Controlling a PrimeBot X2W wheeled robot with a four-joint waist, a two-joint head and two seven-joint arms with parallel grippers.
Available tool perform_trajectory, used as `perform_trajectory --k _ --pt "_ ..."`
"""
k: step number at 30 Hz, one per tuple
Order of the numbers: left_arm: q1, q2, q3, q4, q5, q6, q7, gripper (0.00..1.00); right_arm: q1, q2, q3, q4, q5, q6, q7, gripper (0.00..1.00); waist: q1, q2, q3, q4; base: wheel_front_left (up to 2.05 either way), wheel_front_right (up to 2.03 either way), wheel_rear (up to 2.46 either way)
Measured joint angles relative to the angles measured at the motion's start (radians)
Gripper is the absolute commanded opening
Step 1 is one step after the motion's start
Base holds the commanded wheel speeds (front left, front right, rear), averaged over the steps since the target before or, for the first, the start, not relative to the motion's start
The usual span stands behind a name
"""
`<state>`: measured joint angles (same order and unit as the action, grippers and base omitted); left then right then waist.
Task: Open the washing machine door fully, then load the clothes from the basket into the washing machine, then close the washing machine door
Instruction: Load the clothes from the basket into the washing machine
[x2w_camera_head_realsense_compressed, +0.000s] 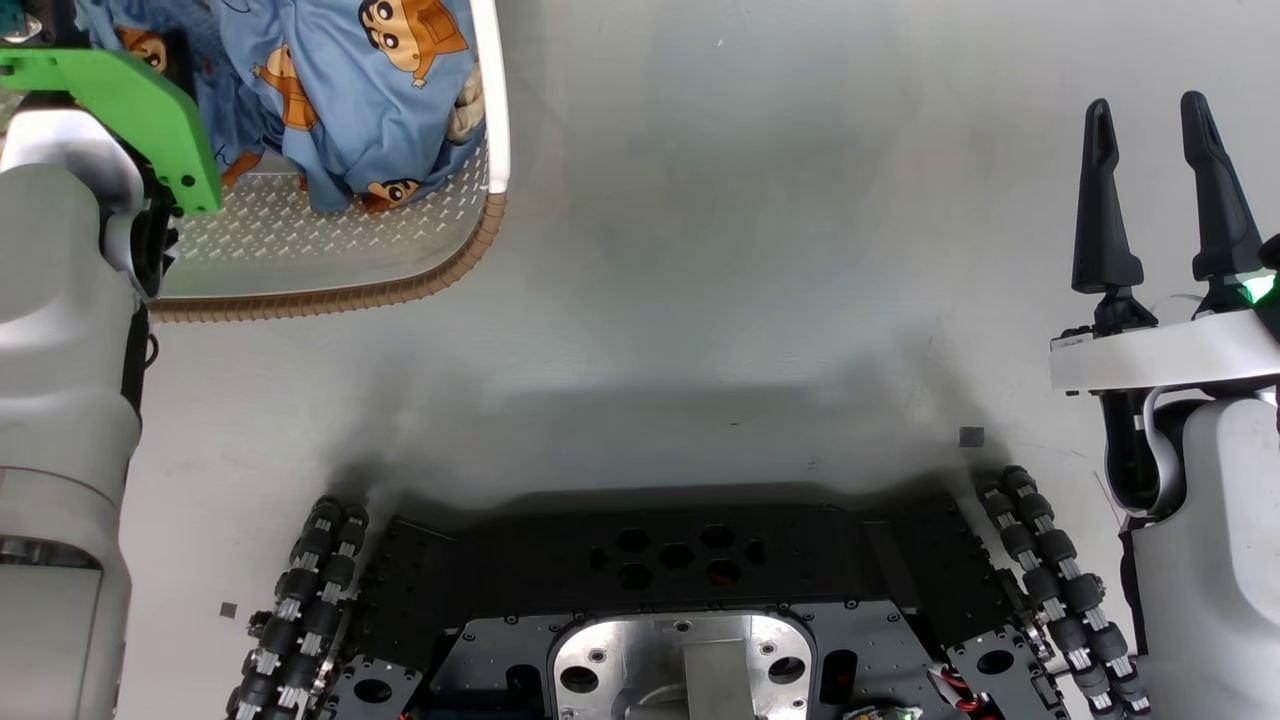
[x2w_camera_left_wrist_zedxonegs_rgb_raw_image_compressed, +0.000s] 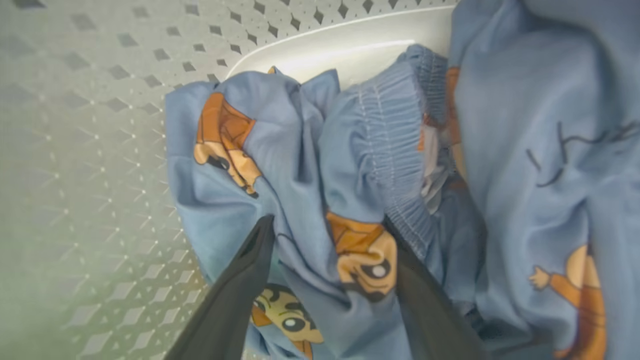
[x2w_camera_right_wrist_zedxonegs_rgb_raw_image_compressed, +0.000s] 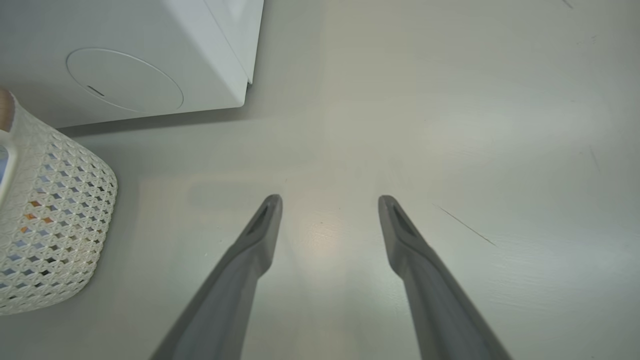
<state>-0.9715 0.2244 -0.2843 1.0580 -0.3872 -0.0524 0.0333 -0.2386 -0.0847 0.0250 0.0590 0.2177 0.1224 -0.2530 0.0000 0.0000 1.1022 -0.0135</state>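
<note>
The cream basket (x2w_camera_head_realsense_compressed: 330, 295) with its brown rim stands on the floor at the upper left, and the light blue cartoon-print clothes (x2w_camera_head_realsense_compressed: 340, 100) are heaped inside it. My left arm reaches down into the basket. In the left wrist view my left gripper (x2w_camera_left_wrist_zedxonegs_rgb_raw_image_compressed: 327, 227) is open, its two fingers straddling a bunched fold of the clothes (x2w_camera_left_wrist_zedxonegs_rgb_raw_image_compressed: 300, 150). My right gripper (x2w_camera_head_realsense_compressed: 1155, 190) is open over bare floor at the right, holding nothing. The right wrist view shows the right gripper (x2w_camera_right_wrist_zedxonegs_rgb_raw_image_compressed: 330, 210), the basket's perforated wall (x2w_camera_right_wrist_zedxonegs_rgb_raw_image_compressed: 50, 215) and the washing machine's lower corner (x2w_camera_right_wrist_zedxonegs_rgb_raw_image_compressed: 200, 60). The washing machine door is out of view.
My wheeled base (x2w_camera_head_realsense_compressed: 680, 590) fills the lower middle of the head view. A green bracket (x2w_camera_head_realsense_compressed: 130, 110) on my left arm overlaps the basket's left side. The washer's round service flap (x2w_camera_right_wrist_zedxonegs_rgb_raw_image_compressed: 125, 80) sits just behind the basket. Grey floor (x2w_camera_head_realsense_compressed: 750, 250) lies between basket and right gripper.
</note>
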Motion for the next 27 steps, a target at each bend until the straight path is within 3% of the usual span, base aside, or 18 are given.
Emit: perform_trajectory --k 15,16,17,27 --pt "-0.025 -0.009 -0.010 0.057 0.017 0.009 0.001 1.00 0.016 0.011 0.008 -0.019 0.002 0.000 0.000 1.00 -0.0001 0.0000 0.008 -0.016 0.00 0.00 0.00" --pt "-0.027 -0.011 -0.010 0.062 0.017 0.009 0.001 0.40 0.016 0.011 0.008 -0.021 0.002 0.000 0.000 1.00 -0.0001 0.0000 0.008 -0.016 0.00 0.00 0.00" --pt "-0.029 -0.012 -0.009 0.064 0.017 0.009 0.001 0.00 0.016 0.012 0.008 -0.021 0.002 0.000 0.000 1.00 0.0000 0.0000 0.008 -0.017 0.00 0.00 0.00" --pt "-0.034 -0.035 -0.008 0.069 0.016 0.009 -0.082 0.00 -0.007 0.012 -0.003 -0.027 0.003 0.000 0.000 1.00 0.0000 0.0000 -0.022 -0.011 0.00 0.00 0.00"
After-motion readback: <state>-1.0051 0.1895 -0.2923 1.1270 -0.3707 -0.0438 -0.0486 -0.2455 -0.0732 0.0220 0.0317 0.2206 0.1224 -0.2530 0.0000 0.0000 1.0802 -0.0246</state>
